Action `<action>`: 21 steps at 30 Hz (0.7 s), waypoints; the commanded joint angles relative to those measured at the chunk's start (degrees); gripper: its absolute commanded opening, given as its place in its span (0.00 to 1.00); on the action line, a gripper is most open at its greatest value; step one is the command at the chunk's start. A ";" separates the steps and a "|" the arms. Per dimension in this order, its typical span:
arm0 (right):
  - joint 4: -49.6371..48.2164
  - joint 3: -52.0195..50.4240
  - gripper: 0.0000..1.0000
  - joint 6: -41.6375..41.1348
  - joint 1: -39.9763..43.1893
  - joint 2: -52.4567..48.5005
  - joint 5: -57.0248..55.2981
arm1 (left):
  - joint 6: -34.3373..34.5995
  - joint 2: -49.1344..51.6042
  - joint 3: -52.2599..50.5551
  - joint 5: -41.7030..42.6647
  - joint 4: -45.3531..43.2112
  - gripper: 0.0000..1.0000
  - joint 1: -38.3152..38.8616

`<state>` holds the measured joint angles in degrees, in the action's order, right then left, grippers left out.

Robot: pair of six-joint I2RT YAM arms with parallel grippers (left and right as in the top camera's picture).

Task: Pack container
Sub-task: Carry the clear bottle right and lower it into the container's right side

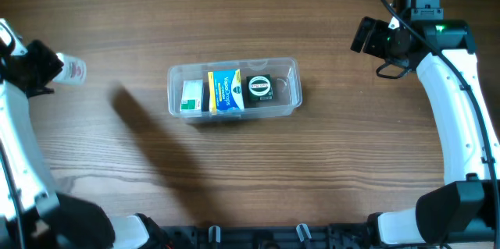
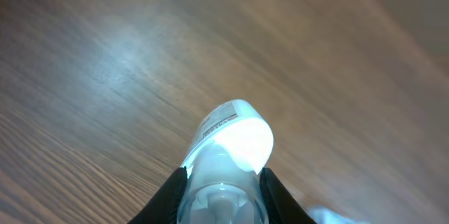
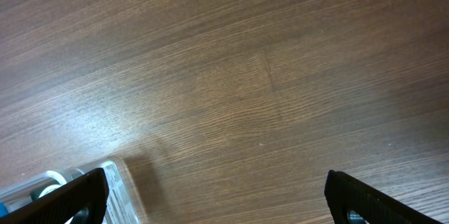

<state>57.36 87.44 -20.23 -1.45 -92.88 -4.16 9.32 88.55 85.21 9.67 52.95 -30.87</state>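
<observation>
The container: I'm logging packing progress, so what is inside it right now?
Inside the container: a green-and-white box at one end, a yellow-and-blue box in the middle, and a black item with a round white label beside it. Anything beneath them is covered.

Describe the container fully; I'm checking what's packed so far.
The container is a clear plastic rectangular tub with rounded corners and a rim, lidless, flat on the table. Inside, left to right: a green-and-white box, a blue-and-yellow box, and a black item with a round white label. Its right end is bare.
</observation>
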 commanded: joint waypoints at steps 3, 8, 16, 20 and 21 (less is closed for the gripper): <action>-0.17 -0.09 1.00 0.63 -0.07 -0.55 -0.94 | 0.13 -9.57 0.35 9.01 2.86 0.11 5.97; -0.17 -0.09 1.00 0.63 -0.07 -0.55 -0.92 | 2.08 -13.92 0.35 8.96 5.18 0.10 26.56; -0.17 -0.09 1.00 0.63 -0.07 -0.55 -0.94 | 5.66 -9.38 0.33 7.78 3.91 0.10 54.10; -0.17 -0.09 1.00 0.66 -0.07 -0.55 -0.94 | 6.14 -2.47 0.33 6.56 -1.75 0.12 60.98; -0.17 -0.09 1.00 0.66 -0.07 -0.55 -0.94 | 6.14 0.20 0.33 4.11 -3.74 0.13 62.31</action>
<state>57.39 87.44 -20.23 -1.45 -92.88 -4.16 14.37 84.55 85.21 16.82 52.31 28.80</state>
